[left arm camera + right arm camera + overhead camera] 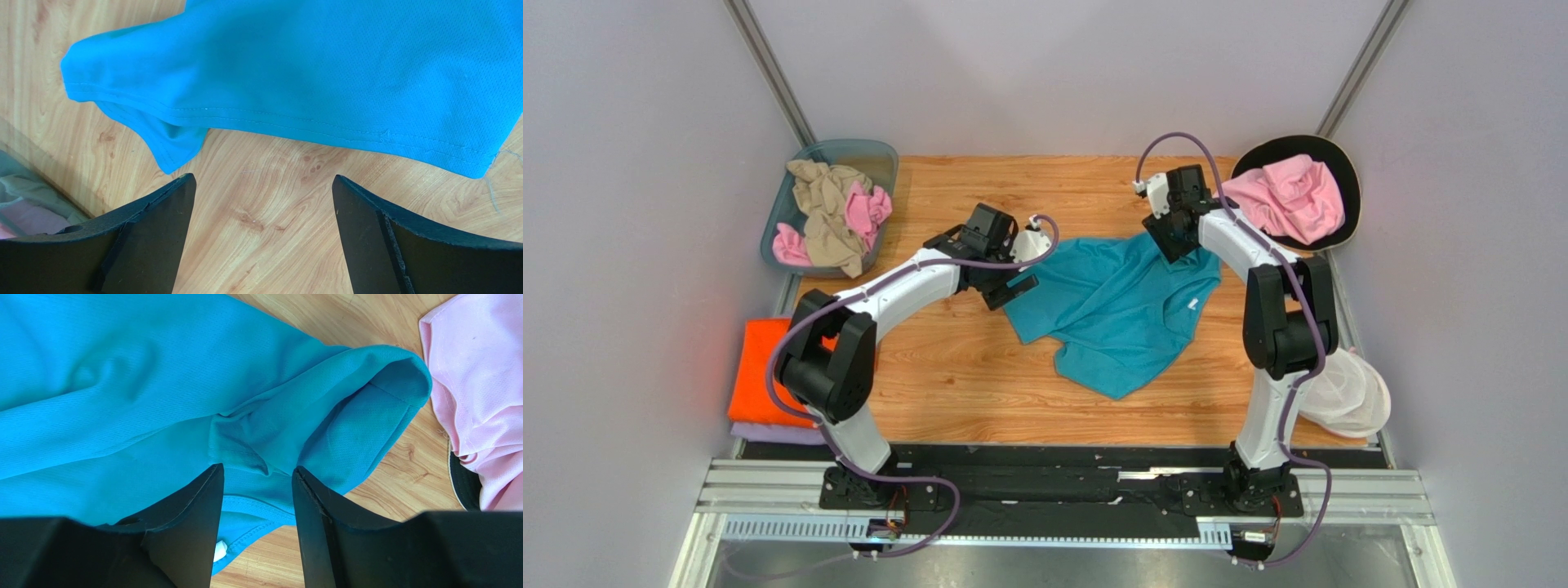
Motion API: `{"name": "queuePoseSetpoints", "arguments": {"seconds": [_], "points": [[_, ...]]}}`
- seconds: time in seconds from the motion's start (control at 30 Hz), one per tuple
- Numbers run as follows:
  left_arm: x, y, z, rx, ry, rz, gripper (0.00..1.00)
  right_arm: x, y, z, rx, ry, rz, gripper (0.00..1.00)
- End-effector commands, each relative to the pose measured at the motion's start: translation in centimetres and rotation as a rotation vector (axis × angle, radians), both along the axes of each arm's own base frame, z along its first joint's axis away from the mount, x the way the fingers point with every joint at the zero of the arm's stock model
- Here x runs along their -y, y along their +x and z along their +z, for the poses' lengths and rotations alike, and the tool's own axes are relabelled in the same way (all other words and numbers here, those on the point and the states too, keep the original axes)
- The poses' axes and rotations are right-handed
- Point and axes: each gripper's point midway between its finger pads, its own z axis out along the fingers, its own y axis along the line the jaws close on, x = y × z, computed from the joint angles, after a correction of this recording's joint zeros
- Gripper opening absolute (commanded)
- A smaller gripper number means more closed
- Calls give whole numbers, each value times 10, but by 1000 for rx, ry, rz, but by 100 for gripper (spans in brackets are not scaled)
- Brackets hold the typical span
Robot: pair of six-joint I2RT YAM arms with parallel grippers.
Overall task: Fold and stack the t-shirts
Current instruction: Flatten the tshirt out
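Wooden worktop, pale walls. One teal t-shirt lies spread at centre. The left hand is wide open and empty beside its hem. The right hand is half-open astride a fold of it. Two pink t-shirts: one far right, one far left.

A light-brown wood-grain rectangular tabletop fills the centre. Plain pale grey-lavender wall panels enclose three sides, joined by grey metal corner posts. A silver aluminium rail frame borders the near edge. Lighting is even.
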Motion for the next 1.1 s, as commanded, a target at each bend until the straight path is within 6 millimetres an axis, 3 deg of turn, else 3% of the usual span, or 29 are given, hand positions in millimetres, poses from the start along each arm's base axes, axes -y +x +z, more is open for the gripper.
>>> {"name": "queuePoseSetpoints", "arguments": {"seconds": [0.0, 0.27, 0.5, 0.77, 1.07], "points": [[6, 2, -4, 7, -13, -3, 90, 6, 22, 14, 74, -8, -1, 48], [8, 3, -7, 7, -2, -9, 90, 18, 29, 4, 60, -18, -16, 47], [7, 3, -13, 1, 12, -7, 89, 22, 39, -4, 54, -32, -27, 37], [4, 4, -16, 7, 28, -4, 89, 27, 47, -8, 55, -40, -42, 34], [5, 1, -20, -5, 23, -3, 88, 32, 50, 1, 67, -49, -58, 0]]}}
